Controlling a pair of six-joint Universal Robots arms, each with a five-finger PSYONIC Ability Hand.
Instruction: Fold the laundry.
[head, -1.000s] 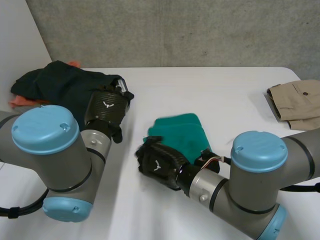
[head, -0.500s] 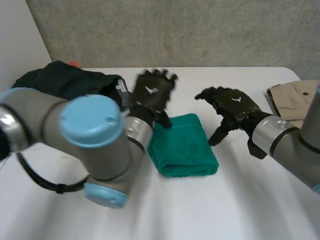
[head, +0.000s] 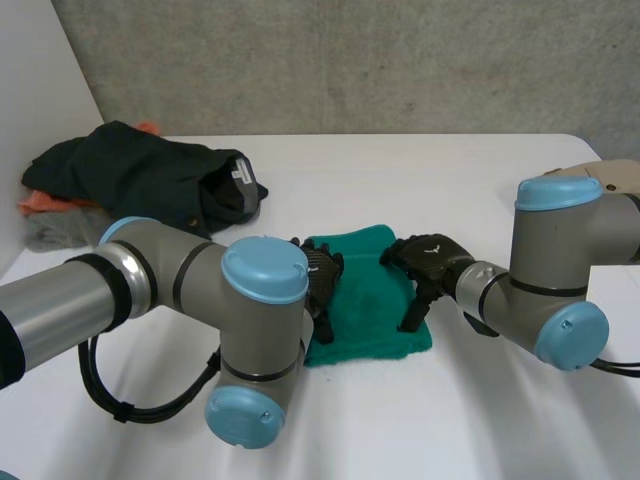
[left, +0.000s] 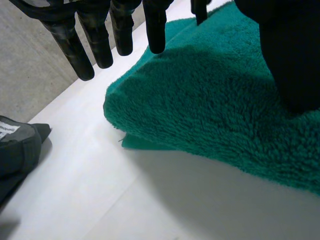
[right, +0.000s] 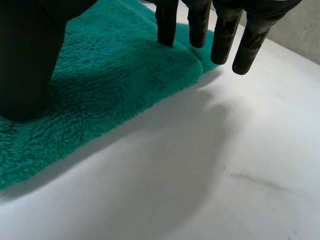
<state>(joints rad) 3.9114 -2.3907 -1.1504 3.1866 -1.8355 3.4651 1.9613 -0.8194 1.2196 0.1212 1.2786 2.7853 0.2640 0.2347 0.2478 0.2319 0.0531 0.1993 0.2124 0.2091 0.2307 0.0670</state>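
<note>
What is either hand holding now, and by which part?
Nothing held. Left hand and right hand are open, fingers straight, thumbs resting on top of the folded green towel near its opposite side edges.

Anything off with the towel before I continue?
One thing: at the corner of the green towel by the left hand, a lower layer pokes out past the top fold, so the edges are not flush. Nothing else stands out.
</note>
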